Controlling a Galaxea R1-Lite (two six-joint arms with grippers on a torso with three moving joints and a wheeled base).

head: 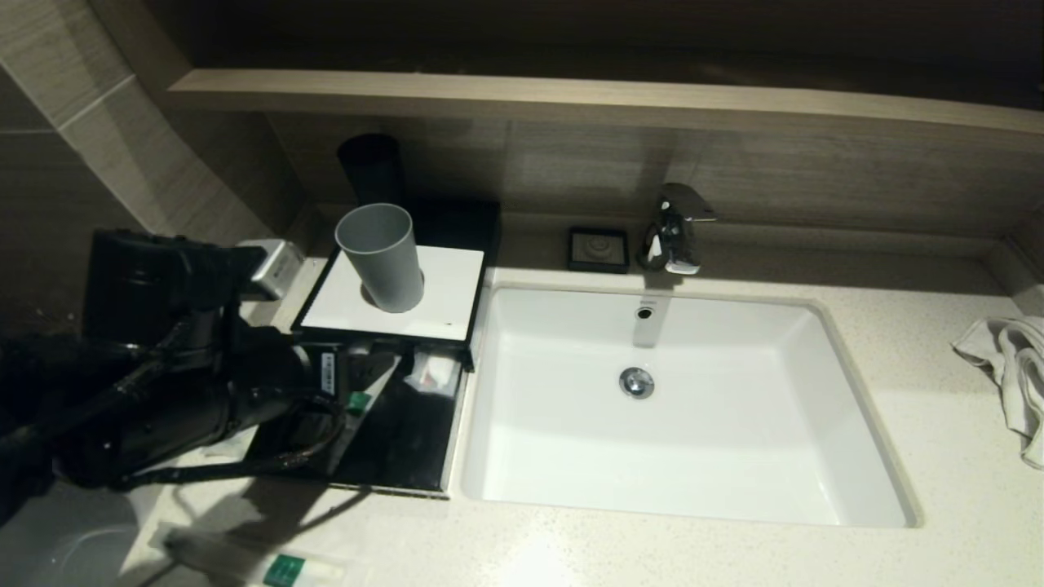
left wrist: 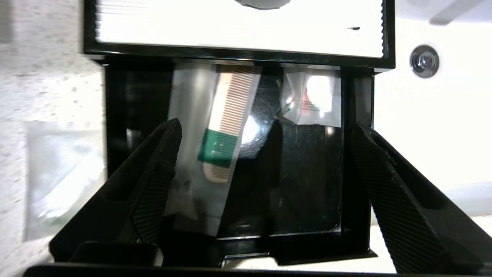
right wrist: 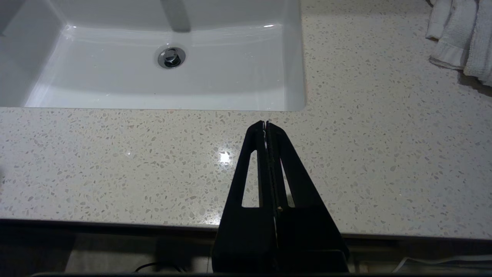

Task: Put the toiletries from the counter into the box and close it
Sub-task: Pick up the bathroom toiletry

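The left gripper (left wrist: 265,161) is hovering over the open black box (left wrist: 127,100), its ribbed black fingers (left wrist: 161,165) spread wide and gripping nothing. Inside the glossy box a tan comb (left wrist: 226,127) in a clear wrapper with a green band is lying at a slant, close to one finger, and a small clear sachet (left wrist: 313,100) is resting near the box's far corner. The box's white-topped lid (head: 400,297) is sitting slid back, carrying an upright grey plastic cup (head: 382,257). Another wrapped toiletry (head: 261,562) is lying on the speckled stone counter (head: 652,546) near its front edge. The right gripper (right wrist: 266,124) is idling above the counter in front of the smooth white sink (right wrist: 173,88), fingers pressed together and empty. A crumpled white towel (head: 1011,375) is lying at the far right
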